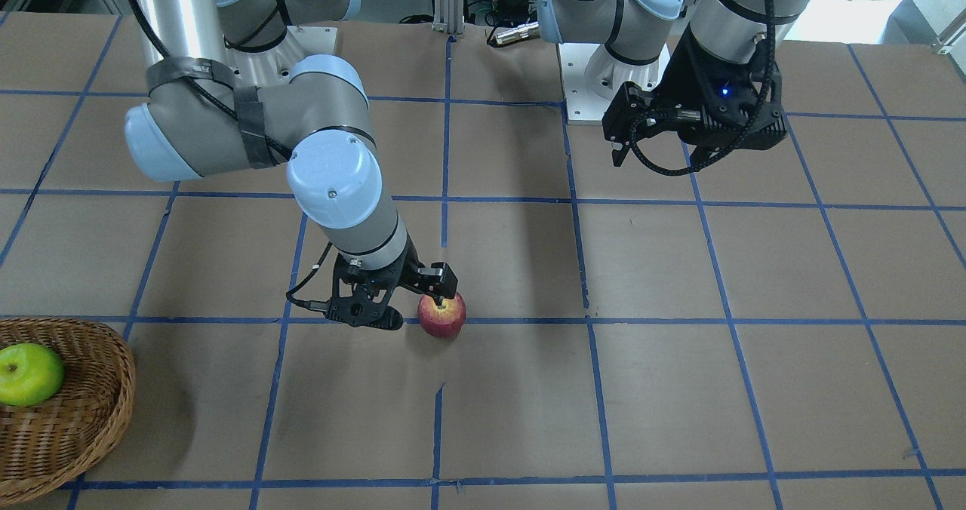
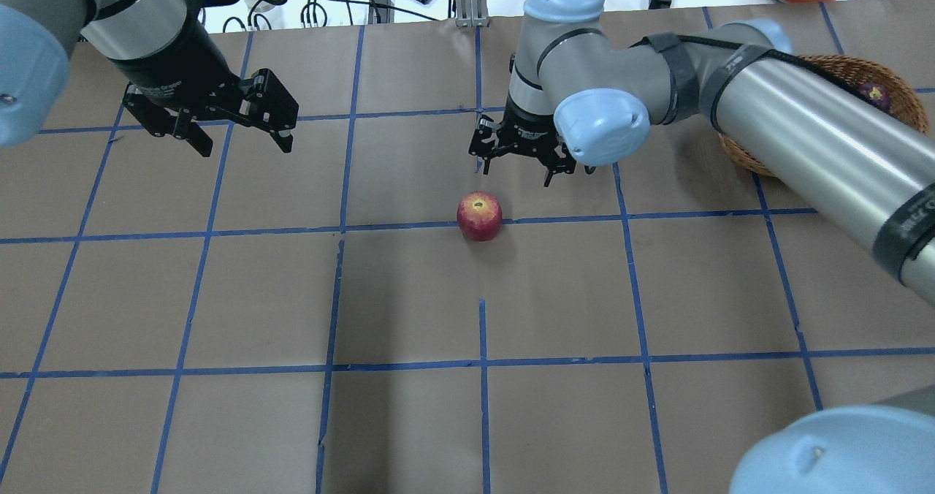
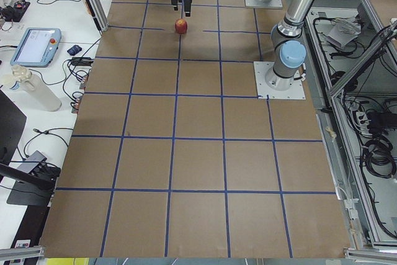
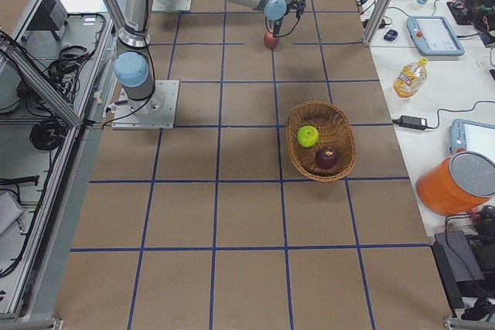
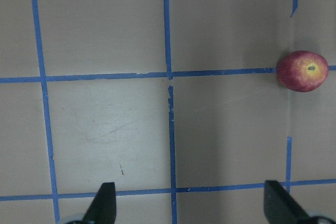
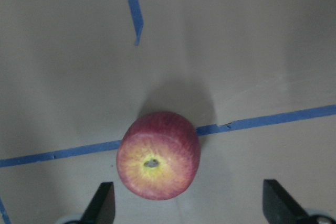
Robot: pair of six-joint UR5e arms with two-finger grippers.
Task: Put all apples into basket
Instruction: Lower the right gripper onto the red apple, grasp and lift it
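Red apple with a yellowish blush round its stem, that's the one left out, and it sits stem-up on a blue tape line near the middle of the brown paper-covered table. Far off to the right we see the shallow oval basket of woven light-brown wicker, well apart from it. The bright yellow-green apple and the dark maroon apple both lie inside.

The right gripper hangs just above the red apple, fingers spread wide and holding nothing. From its wrist camera the fruit sits between the fingers but off toward one of them, so we'd want it centred before closing. The left gripper is off to the left, well away, likewise spread wide and empty.

We judge this apple firm, smooth-skinned and of modest weight. It won't give under the pads, but it can roll or squirt out, and hard pinching would bruise it. The best hold, we reckon, is across the widest girth.
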